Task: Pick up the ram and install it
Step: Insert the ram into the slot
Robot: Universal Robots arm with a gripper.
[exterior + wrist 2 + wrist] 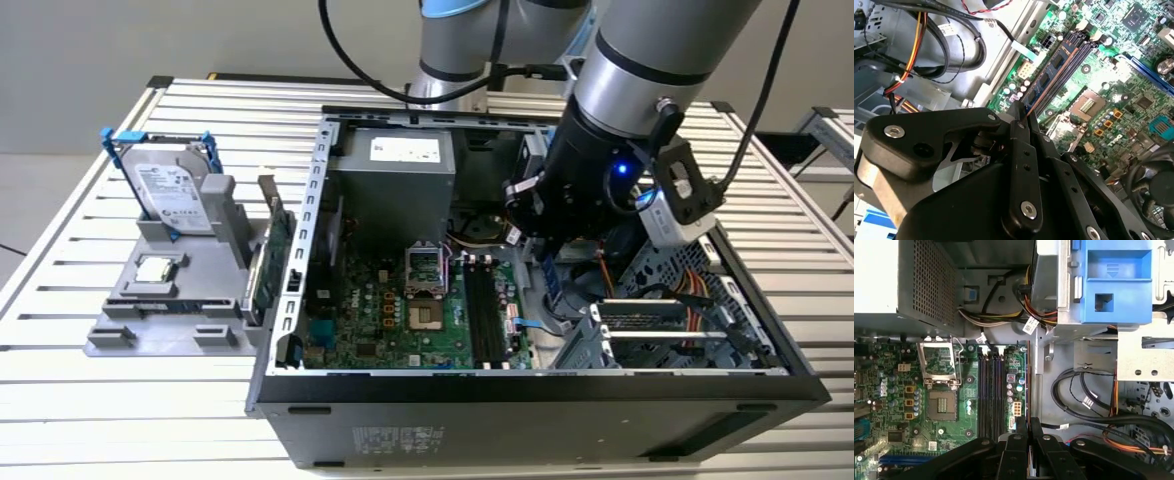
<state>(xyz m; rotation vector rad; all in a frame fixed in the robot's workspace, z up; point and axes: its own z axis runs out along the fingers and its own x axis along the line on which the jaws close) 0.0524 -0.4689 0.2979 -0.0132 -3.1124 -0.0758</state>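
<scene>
My gripper [547, 258] is inside the open computer case [307, 250], shut on the ram [547, 280], which hangs below the fingers as a short bluish strip. In the first wrist view the gripper [1028, 426] holds the ram [1027, 385] edge-on as a thin line, just beside the dark memory slots [990, 390] and above the motherboard's edge. In the second wrist view the ram [1051, 67] runs out from the gripper [1021, 112], showing its chips, alongside the memory slots [1076, 57]. The memory slots [483, 310] lie to the exterior view's left of the gripper.
Near the slots are the processor socket [424, 270] and the power supply [387, 185]. Cable bundles [1094, 405] and a blue drive cage [1114, 285] crowd the other side. Outside the case, a grey holder [134, 335] carries a hard drive [174, 190], a silver chip [156, 268] and a green card [276, 262].
</scene>
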